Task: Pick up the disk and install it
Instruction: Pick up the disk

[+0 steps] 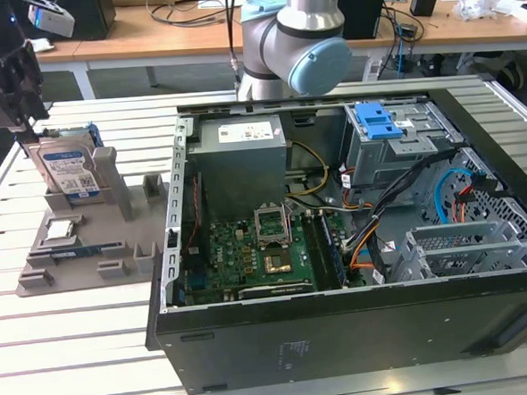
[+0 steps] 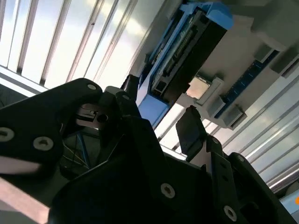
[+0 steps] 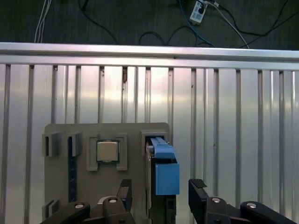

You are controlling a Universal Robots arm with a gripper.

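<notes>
Here, spread fingers (image 3: pixel 198 193) flank upright disk (image 3: pixel 166 175) (seemingly no contact).

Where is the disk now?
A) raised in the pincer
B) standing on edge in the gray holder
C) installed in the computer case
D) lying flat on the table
B: the disk stands upright in the gray holder outside the computer case, the pincer open.

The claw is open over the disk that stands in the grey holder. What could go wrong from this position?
1. The claw is open with its fingers lined up on either side of the upright disk, but the gaps look unequal, so closing may push the disk sideways in its slot.
2. One finger hangs over the grey holder near the small chip; going lower, it might strike them.
</notes>
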